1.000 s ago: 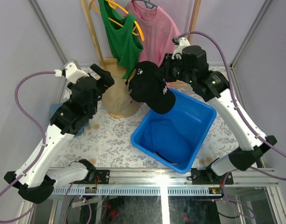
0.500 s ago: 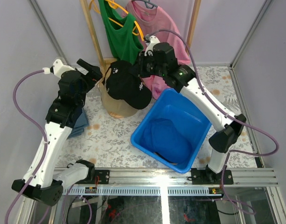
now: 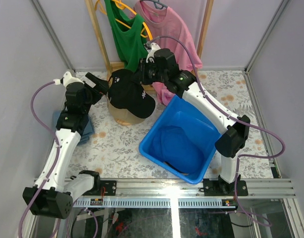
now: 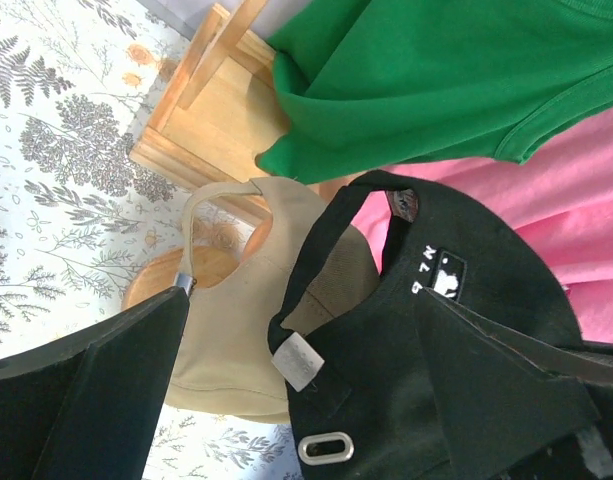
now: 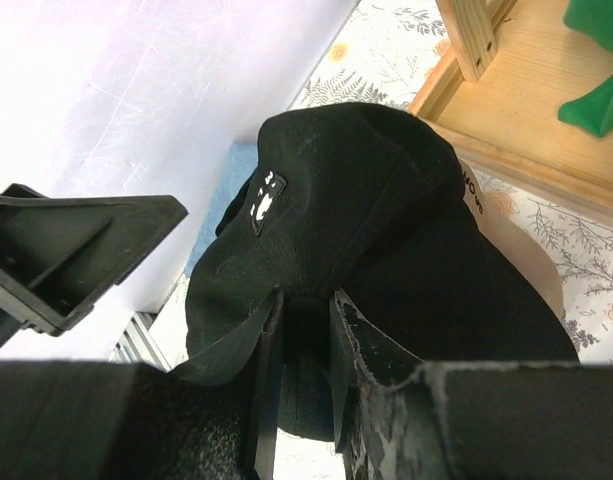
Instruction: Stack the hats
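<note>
1. Table with a floral-print cloth (image 3: 117,148): spreads under both grippers.
2. Wooden clothes rack (image 3: 97,34): stands beyond both grippers. A green tank top (image 3: 127,39) and a pink T-shirt (image 3: 166,29) hang from it. The green hem is just above the right gripper.
3. Blue rectangular plastic bin (image 3: 196,116): near side of the right gripper, below its forearm, well apart from the left gripper. A royal blue cap (image 3: 179,146) lies inside.
4. Tan soft cap (image 3: 123,115): on a round wooden dome stand (image 4: 151,280), directly ahead of the left gripper and below the right one. Its rear strap loop arches up beside the left gripper's left finger. I cannot tell whether they touch.
5. Black baseball cap with a small white logo patch (image 3: 128,94): hangs from the right gripper, draped over the tan cap and tilted. The left wrist view shows tan fabric uncovered on one side and through the black cap's rear opening.
6. Folded grey-blue cloth (image 3: 87,133): on the table under the left forearm, behind that gripper.
7. Right gripper (image 5: 304,300): fingers pinched tight on a fold of the black cap's crown.
8. Left gripper (image 4: 304,296): jaws spread wide, pointing at both caps and holding nothing.
</note>
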`<action>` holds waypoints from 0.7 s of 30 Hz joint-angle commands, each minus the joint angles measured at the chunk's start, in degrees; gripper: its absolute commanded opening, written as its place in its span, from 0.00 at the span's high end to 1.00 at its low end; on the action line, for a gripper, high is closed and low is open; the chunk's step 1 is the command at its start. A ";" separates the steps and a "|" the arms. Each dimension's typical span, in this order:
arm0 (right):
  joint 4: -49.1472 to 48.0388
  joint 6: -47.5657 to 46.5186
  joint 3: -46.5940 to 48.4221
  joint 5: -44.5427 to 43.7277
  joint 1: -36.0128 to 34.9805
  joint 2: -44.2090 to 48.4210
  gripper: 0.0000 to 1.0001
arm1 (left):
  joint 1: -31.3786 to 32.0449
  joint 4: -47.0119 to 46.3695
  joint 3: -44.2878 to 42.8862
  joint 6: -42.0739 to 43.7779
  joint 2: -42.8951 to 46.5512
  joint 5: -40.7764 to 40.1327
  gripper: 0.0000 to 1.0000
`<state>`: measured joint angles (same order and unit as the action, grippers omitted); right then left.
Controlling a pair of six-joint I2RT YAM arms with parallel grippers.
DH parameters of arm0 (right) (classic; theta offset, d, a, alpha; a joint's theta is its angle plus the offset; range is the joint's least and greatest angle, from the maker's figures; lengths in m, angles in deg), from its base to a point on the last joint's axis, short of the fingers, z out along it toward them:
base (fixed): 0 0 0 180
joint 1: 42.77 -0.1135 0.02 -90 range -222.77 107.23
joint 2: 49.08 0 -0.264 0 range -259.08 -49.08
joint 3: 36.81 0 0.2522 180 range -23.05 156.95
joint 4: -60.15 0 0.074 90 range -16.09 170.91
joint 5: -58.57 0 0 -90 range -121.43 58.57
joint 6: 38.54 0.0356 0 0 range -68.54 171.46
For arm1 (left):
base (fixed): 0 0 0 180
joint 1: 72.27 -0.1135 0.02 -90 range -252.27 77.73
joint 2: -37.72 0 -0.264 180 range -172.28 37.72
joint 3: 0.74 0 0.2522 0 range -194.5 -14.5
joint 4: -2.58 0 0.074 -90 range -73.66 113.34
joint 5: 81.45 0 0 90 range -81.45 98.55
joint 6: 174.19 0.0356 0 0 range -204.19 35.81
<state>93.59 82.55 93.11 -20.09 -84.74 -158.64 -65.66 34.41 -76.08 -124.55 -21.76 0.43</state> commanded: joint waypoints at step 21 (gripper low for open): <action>-8.23 2.24 0.06 3.24 -0.47 0.57 0.81 | -5.54 -11.78 1.38 1.80 -8.26 10.08 0.14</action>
<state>90.05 83.84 92.80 -18.28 -84.74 -158.77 -70.21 26.41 -73.70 -123.92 -29.28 8.65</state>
